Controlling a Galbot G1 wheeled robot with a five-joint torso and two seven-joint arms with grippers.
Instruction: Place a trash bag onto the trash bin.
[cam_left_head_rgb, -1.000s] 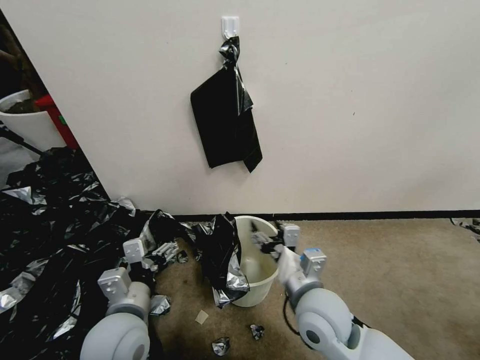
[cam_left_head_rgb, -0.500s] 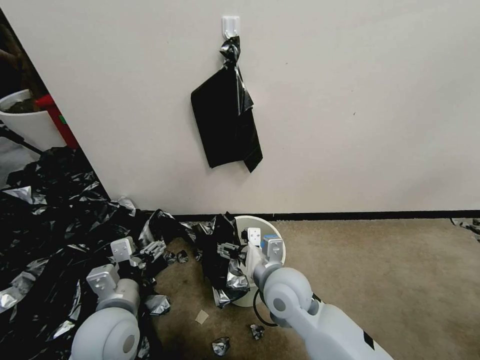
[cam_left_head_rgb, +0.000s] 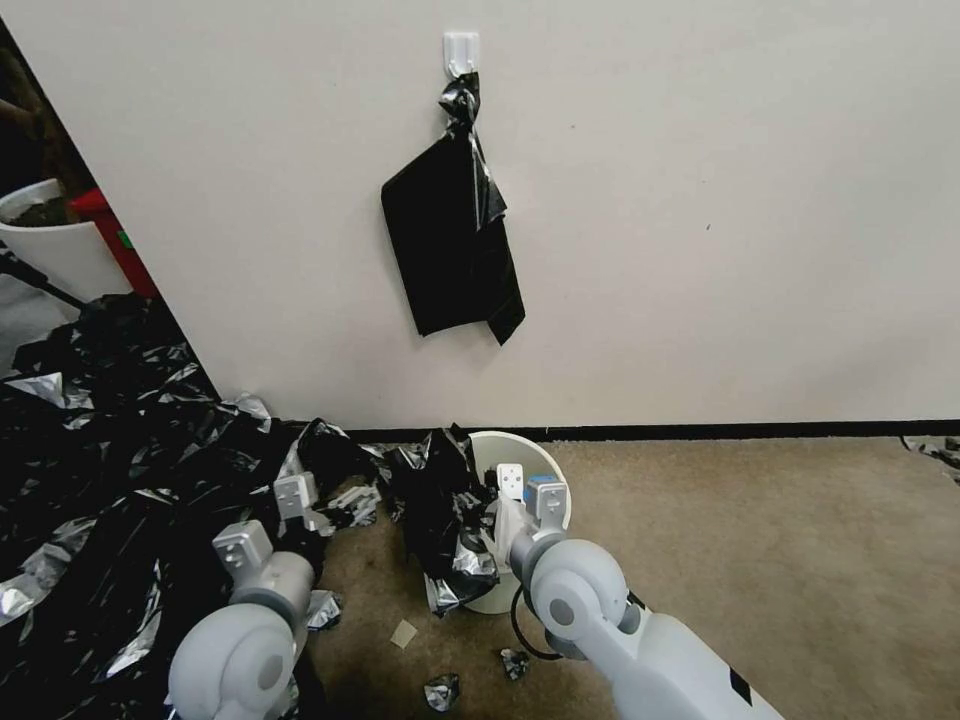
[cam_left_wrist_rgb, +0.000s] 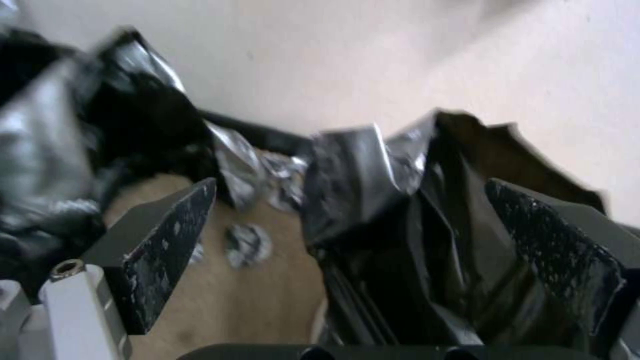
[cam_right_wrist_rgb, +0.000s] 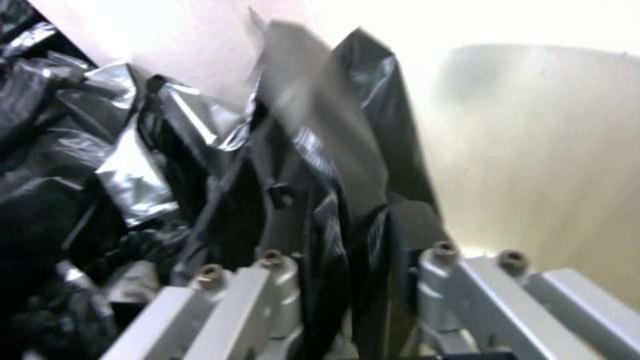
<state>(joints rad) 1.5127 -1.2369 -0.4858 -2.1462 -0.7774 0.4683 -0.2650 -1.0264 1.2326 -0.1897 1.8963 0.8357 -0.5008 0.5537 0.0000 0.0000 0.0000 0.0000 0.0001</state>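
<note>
Head view: right pincer gripping trash bag

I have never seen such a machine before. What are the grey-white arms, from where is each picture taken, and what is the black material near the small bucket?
The arms belong to a wheeled robot. The wide picture comes from a camera on its head, looking down at a carpeted floor by a wall. The other two come from cameras on its wrists, so they look past the fingers.

The right gripper is at the rim of the trash bin, a small cream bucket, and is shut on the trash bag, which hangs over the bin's side. The left gripper is open beside the bag; in its wrist view the bag sits between its fingers.

A heap of black plastic covers the floor, and a folded black bundle hangs from a wall hook.
</note>
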